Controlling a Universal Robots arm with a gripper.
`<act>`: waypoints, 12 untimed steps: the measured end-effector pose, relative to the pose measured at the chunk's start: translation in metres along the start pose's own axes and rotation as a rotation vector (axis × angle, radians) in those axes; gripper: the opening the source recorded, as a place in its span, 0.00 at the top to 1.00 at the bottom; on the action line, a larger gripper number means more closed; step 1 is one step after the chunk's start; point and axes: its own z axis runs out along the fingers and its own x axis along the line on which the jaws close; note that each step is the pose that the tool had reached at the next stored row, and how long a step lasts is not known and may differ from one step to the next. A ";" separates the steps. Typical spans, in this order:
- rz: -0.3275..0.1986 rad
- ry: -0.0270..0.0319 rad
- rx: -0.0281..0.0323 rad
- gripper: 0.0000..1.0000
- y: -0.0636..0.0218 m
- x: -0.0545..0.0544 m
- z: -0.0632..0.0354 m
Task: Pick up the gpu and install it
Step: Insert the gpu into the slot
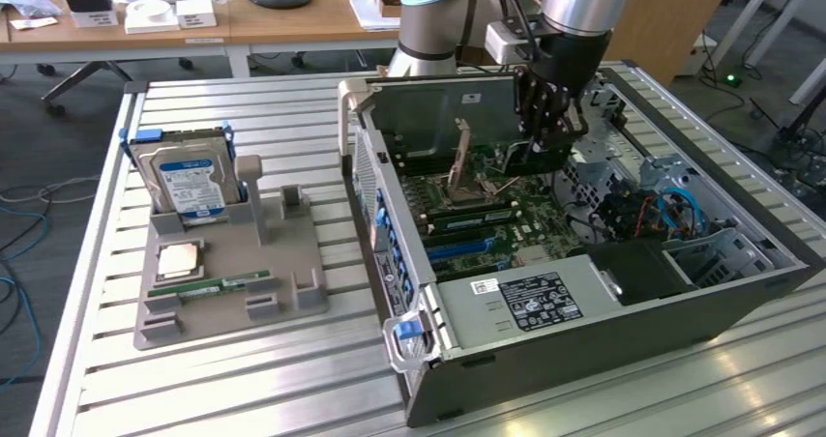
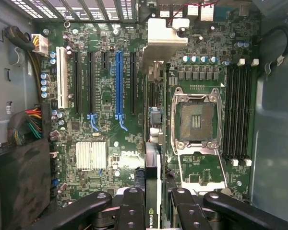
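My gripper is down inside the open computer case, above the motherboard. In the wrist view the gripper is shut on the gpu, which I see edge-on: a thin green and black card with a green logo strip between the black fingers. Its silver end bracket points toward the case's rear slot openings. The card hangs over the board between the black expansion slot and the empty CPU socket. The blue slot lies one row further off.
Empty memory slots run beside the socket. Cable bundles and a black shroud crowd one side of the case. Outside, a grey holder carries a hard drive, a memory stick and a CPU chip.
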 end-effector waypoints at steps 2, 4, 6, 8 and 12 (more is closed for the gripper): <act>0.000 0.0000 0.0000 0.74 0.0000 0.000 0.0000; 0.000 0.0000 0.0001 0.74 0.0000 0.000 0.0000; 0.000 0.0000 0.0001 0.74 0.0000 0.000 0.0000; 0.000 0.0000 0.0000 0.74 0.0002 0.000 0.0000; 0.000 -0.0001 0.0002 0.74 0.0030 0.000 0.0000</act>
